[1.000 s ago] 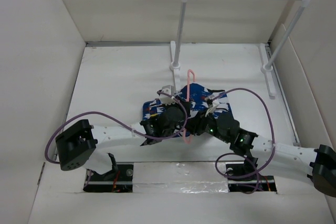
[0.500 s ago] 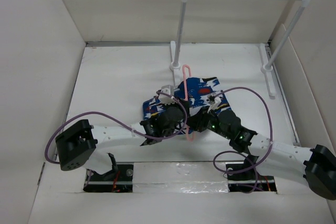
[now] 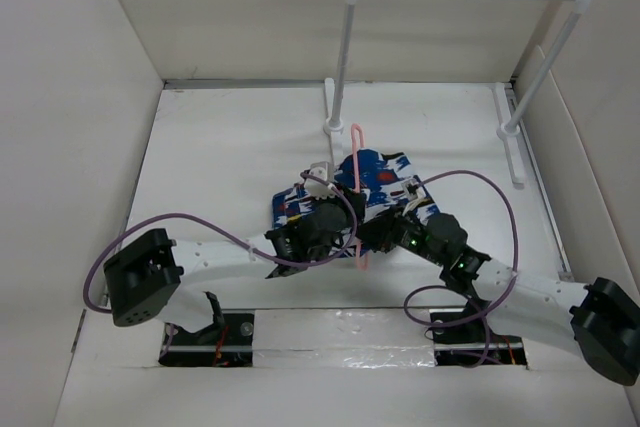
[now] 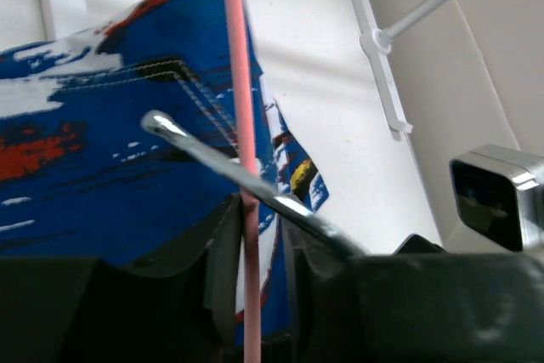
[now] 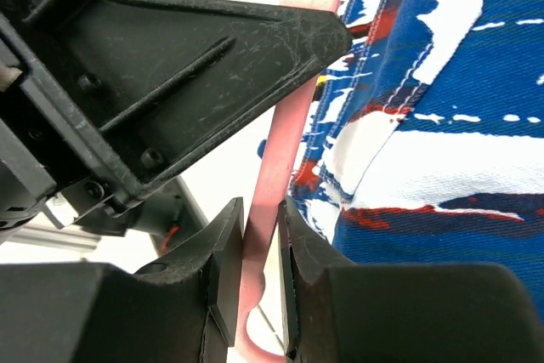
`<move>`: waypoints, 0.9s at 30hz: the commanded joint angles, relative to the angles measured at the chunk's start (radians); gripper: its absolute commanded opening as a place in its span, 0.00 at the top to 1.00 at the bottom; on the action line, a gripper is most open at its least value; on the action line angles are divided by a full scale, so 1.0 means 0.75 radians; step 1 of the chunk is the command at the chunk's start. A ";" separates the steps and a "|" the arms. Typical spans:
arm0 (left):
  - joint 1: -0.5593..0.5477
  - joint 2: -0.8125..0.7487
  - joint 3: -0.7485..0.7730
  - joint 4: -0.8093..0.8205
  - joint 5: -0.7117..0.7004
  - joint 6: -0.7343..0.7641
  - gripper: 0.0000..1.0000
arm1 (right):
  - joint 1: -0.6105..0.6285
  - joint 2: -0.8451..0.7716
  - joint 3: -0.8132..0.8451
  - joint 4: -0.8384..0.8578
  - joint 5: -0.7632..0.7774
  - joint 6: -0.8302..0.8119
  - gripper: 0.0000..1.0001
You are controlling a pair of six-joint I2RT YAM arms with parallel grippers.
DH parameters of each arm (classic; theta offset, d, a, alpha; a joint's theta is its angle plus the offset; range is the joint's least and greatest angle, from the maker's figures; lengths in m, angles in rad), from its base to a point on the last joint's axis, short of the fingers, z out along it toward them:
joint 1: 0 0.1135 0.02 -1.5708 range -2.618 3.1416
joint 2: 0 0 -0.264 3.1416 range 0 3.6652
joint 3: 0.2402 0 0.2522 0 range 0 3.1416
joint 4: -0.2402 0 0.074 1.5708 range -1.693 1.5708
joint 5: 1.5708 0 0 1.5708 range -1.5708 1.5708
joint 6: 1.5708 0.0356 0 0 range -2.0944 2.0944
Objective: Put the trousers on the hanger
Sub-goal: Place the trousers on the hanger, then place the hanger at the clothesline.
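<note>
With the left gripper (image 4: 248, 220) slightly open around it, the right gripper (image 5: 260, 214) clenches the pink hanger (image 4: 238, 57). Its long axis points from the arm bases toward the rack (image 3: 341, 57), above the trousers (image 3: 386, 173) bunched mid-table.

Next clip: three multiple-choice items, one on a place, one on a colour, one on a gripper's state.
1. Where does the white-posted, silver-railed rack stand?
A. beyond the blue splash-patterned fabric trousers, at the table's far side
B. between the arm bases
C. on the trousers

2. What colour is the thin triangular clothes hanger?
A. green
B. pink
C. black

3. The right gripper is:
A. open, apart from everything
B. shut on the trousers alone
C. shut on the hanger

Key: 1 A, its feet stand past the trousers; 2 B, its bar shows pink throughout; 3 C, the right wrist view shows its fingers on the bar.
</note>
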 commanded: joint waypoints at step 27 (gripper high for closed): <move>0.048 -0.420 0.247 0.101 0.277 0.385 0.32 | -0.442 -0.206 0.123 0.667 -0.346 0.482 1.00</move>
